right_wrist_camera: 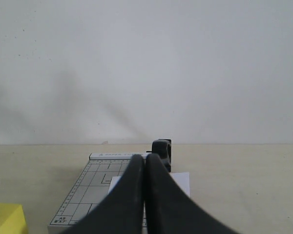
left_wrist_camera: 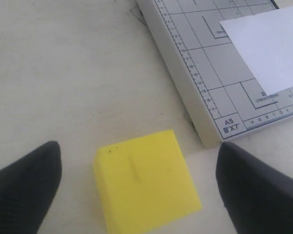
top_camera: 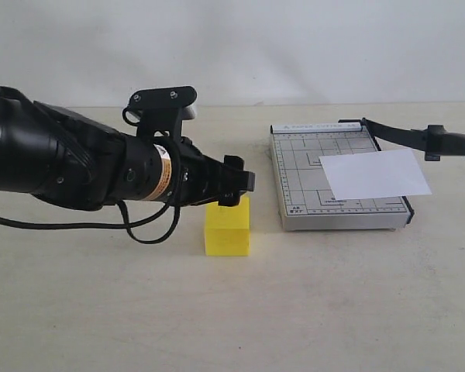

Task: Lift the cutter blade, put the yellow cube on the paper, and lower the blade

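Paper (top_camera: 378,173) on base (top_camera: 302,167) | left end effector (left_wrist_camera: 137,144) apart over cube (left_wrist_camera: 146,187) | right end effector (right_wrist_camera: 145,161) together

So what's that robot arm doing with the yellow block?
The left gripper hangs open over the yellow cube, one finger on each side, not gripping it yet. The cube sits on the table beside the cutter base. The cutter blade is lifted off that base, where the paper lies. The right gripper is shut.
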Controlling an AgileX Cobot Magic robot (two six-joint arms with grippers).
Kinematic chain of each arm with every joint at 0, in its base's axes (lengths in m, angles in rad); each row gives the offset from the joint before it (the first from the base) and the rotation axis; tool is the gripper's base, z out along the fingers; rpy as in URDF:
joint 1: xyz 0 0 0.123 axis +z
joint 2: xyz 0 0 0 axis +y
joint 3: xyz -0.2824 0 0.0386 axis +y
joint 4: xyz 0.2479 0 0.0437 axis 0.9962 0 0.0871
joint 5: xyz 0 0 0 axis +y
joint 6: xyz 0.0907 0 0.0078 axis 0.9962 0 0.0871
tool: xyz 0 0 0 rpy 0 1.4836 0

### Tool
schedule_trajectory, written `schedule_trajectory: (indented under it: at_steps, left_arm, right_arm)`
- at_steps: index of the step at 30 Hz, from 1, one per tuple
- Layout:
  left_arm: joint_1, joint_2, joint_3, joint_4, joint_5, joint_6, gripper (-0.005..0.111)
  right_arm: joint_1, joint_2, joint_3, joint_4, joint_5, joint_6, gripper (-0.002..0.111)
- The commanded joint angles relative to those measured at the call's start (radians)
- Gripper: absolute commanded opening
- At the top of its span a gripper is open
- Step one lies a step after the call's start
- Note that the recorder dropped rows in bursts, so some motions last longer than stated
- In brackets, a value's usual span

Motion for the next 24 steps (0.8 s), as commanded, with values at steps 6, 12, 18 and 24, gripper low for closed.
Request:
schedule_trajectory:
  at_steps: [6, 12, 18, 24]
  left_arm:
    - [-0.004, 0.078, -0.007, -0.035, -0.021, 0.007, 0.081]
    - [-0.004, 0.114, -0.068, -0.029, -0.064, 0.009, 0.081]
    - [-0.004, 0.116, -0.096, -0.006, -0.088, 0.028, 0.09]
    - [-0.004, 0.116, -0.096, -0.006, -0.08, 0.06, 0.094]
  right_arm:
    - [-0.002, -0.006, -0.001, 0.001, -0.006, -0.001, 0.0]
    - [-0.002, -0.006, -0.001, 0.001, -0.006, -0.001, 0.0]
    - [-0.002, -0.006, -0.001, 0.001, -0.006, -0.001, 0.0]
    - [-0.002, -0.006, -0.001, -0.001, -0.006, -0.001, 0.0]
